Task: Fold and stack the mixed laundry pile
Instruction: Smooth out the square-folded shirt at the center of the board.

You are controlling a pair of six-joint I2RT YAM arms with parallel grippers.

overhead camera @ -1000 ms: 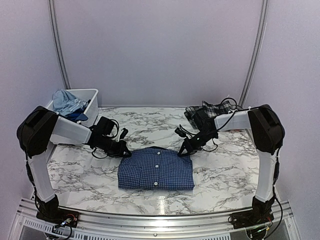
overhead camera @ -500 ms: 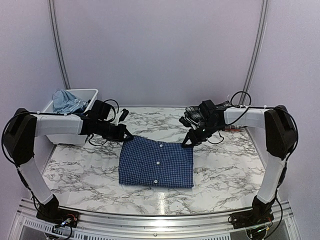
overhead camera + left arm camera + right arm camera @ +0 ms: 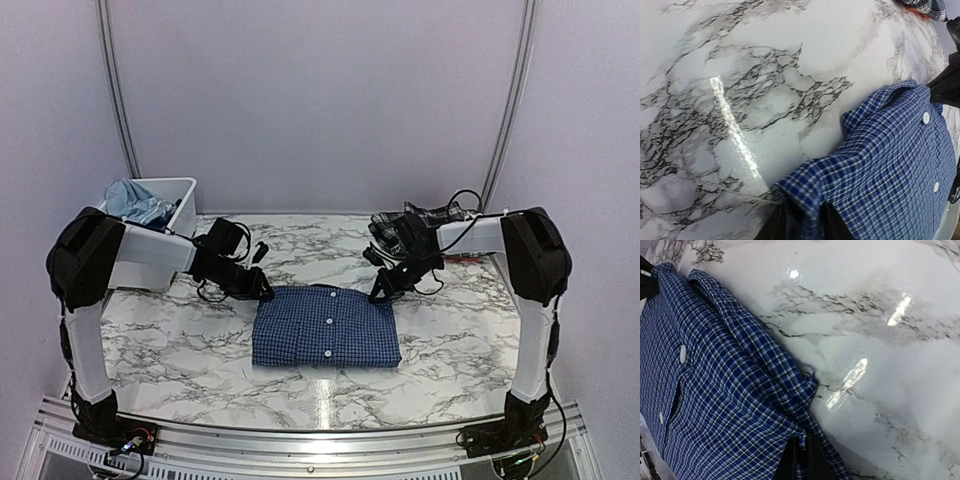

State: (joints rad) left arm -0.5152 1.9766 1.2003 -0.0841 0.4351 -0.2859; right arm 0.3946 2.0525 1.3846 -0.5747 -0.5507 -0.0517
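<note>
Shirt [image 3: 326,328] is laid centred on counter [image 3: 455,335], long axis left-right, collar toward far edge. Far corners are in left claw [image 3: 263,294] and right claw [image 3: 379,294], the right closed on cloth, the left opening.

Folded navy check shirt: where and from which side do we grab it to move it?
Best bet: pinch the navy check shirt at its two far corners, one arm each, coming in low from the outer sides. It lies flat as a folded rectangle, buttons up, so the middle offers no lip; the far edge is bunched and layered. The right gripper is shut on its corner there.
</note>
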